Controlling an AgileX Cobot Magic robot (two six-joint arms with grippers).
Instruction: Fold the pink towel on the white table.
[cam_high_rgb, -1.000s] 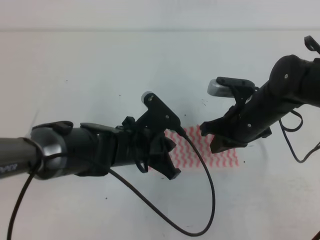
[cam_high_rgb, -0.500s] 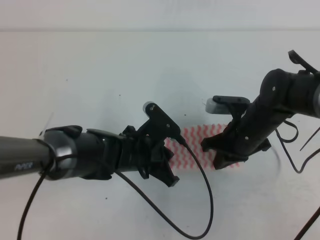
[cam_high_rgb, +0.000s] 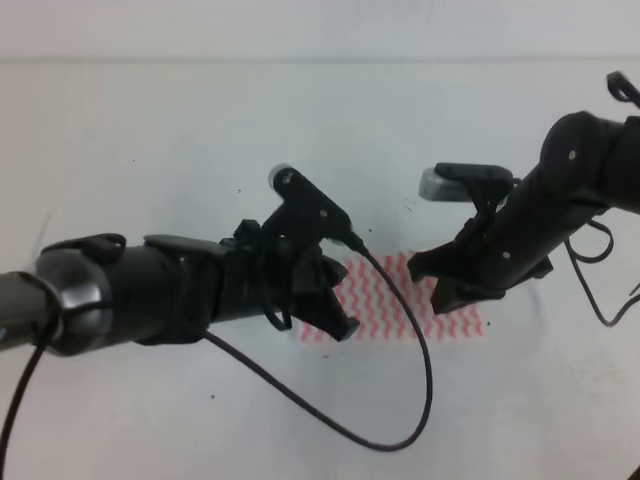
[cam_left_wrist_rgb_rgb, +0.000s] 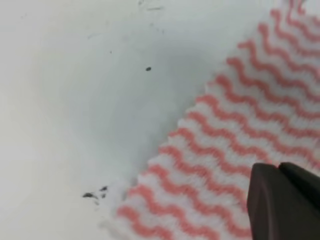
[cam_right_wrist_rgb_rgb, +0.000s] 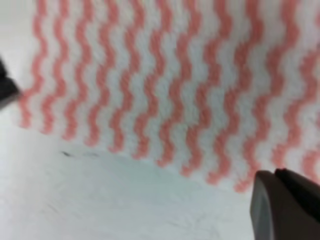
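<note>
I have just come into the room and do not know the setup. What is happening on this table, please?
Two black robot arms work over a pink towel lying flat on the white table. The left gripper is at the towel's left end and the right gripper at its right end, both low over it. Neither wrist view shows clearly whether either gripper holds the cloth. No fold in progress is visible.

the white table (cam_high_rgb: 150, 110), dotted with tiny dark specks, carries the pink towel (cam_high_rgb: 390, 300) lying flat.
</note>
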